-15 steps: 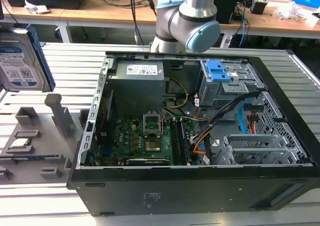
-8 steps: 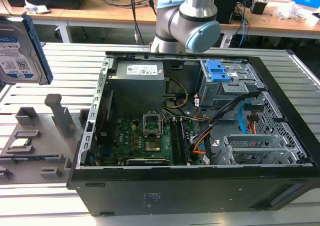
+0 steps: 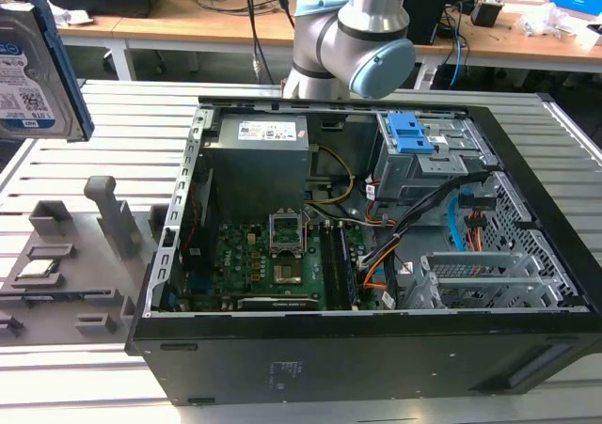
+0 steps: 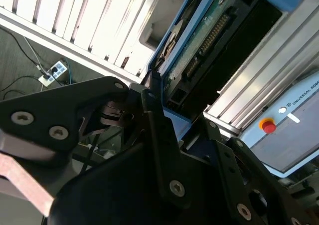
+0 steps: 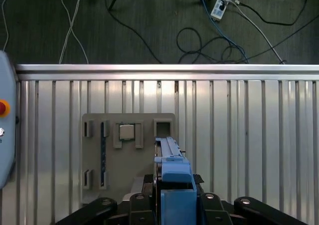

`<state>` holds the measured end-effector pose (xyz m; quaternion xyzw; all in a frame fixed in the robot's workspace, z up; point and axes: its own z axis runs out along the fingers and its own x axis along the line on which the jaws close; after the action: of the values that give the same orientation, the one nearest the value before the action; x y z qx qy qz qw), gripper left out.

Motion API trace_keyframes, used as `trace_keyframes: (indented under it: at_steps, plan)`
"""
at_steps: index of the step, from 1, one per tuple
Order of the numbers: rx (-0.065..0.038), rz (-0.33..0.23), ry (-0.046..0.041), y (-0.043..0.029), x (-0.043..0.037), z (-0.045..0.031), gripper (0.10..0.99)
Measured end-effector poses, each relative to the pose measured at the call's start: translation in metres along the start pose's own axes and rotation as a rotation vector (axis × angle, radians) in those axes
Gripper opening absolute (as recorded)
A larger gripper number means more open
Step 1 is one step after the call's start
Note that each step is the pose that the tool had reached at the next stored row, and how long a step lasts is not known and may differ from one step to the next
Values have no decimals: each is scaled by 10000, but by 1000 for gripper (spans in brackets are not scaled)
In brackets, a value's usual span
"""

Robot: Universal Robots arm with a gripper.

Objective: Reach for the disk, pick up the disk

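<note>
Scene, big to small: slatted table [image 3: 122, 133], open computer case [image 3: 329, 368], arm [image 3: 362, 39], grey fixture [image 3: 56, 283], disk [image 3: 33, 76].

I'd call the reach done and the pick-up as good as done. The disk hangs in the air at the exterior view's far left, above the fixture and touching nothing on the table. In the first wrist view the gripper [image 5: 173, 202] has its fingers clamped on either side of the disk, which stands edge-on over the fixture. A small square chip [image 5: 126, 132] sits in its slot beside it.

Any further move calls for a firm clamp and clearance from the fixture's posts.

Disk look: silver slab, white-and-blue label, blue bracket on the edges. The second wrist view shows its circuit-board face.
</note>
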<state>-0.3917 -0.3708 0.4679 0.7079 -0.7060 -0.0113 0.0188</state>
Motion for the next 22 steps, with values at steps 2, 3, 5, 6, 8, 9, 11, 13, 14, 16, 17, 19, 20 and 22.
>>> trace_keyframes:
  at_steps: [2,3,5,6,8,9,11,13,14,16,17,19,20,22]
  plan:
    - [-2,0,0,-1,1,-65,369]
    - [-2,0,0,-2,1,-88,369]
    - [-4,0,0,-3,1,-140,369]
    - [-4,0,0,-3,2,-173,369]
    - [-6,0,0,-4,2,-231,369]
    - [-5,0,0,-3,3,-253,369]
    - [-5,0,-1,-3,3,-301,369]
    - [-6,0,0,-3,4,-355,369]
    - [-7,0,0,-2,4,-386,369]
    - [-5,0,-1,-3,4,-395,369]
    - [-7,0,0,-3,4,-397,369]
    - [-6,0,0,-3,4,-399,369]
    - [-7,0,0,-3,4,-400,369]
    - [-7,0,0,-3,4,-401,369]
